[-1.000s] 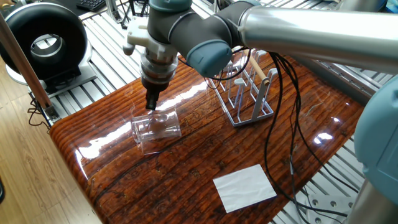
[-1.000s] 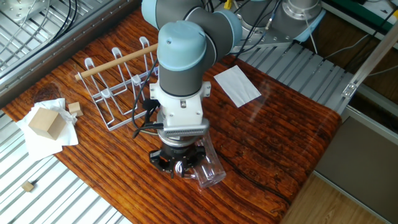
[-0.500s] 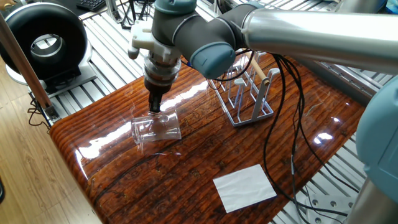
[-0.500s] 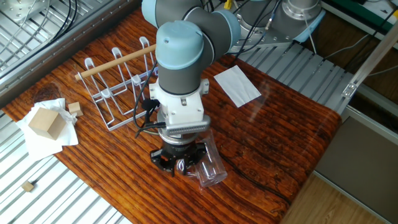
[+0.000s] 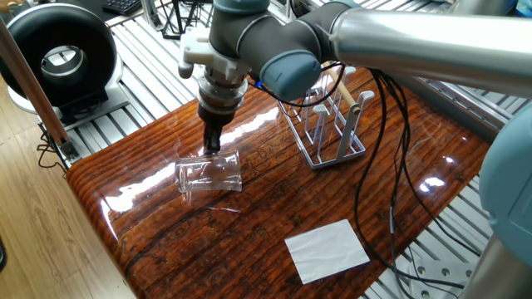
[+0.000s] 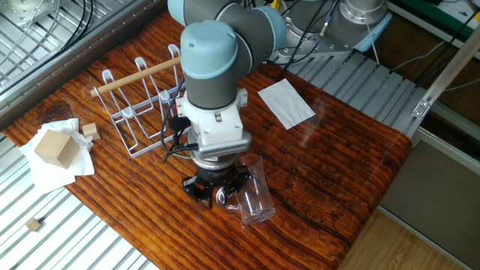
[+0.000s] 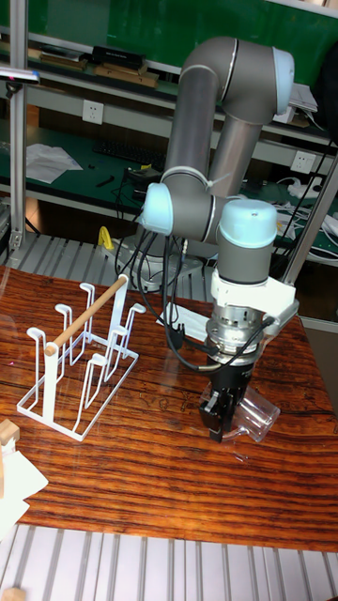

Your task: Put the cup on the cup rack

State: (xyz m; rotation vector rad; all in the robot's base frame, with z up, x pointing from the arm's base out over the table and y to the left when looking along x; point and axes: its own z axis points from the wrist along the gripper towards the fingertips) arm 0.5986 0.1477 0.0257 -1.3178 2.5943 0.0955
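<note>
The cup (image 5: 211,175) is a clear glass mug turned on its side, lying on the wooden table near the front left corner. My gripper (image 5: 212,148) points straight down and is partly open at the cup's handle. From the opposite side the cup (image 6: 253,198) sticks out from under the gripper (image 6: 217,196). In the tall view the cup (image 7: 252,419) lies to the right of the gripper (image 7: 218,427). The cup rack (image 5: 329,126) (image 6: 141,105) (image 7: 83,375), white wire with a wooden rod, stands apart and holds nothing.
A white sheet of paper (image 5: 327,249) (image 6: 285,103) lies on the table. A wooden block (image 6: 55,147) rests on crumpled paper beside the rack, with small blocks (image 6: 90,130) nearby. A black round device (image 5: 56,53) sits beyond the table's left edge. Cables hang from the arm.
The gripper has shifted slightly toward the rack, and the cup has gone with it.
</note>
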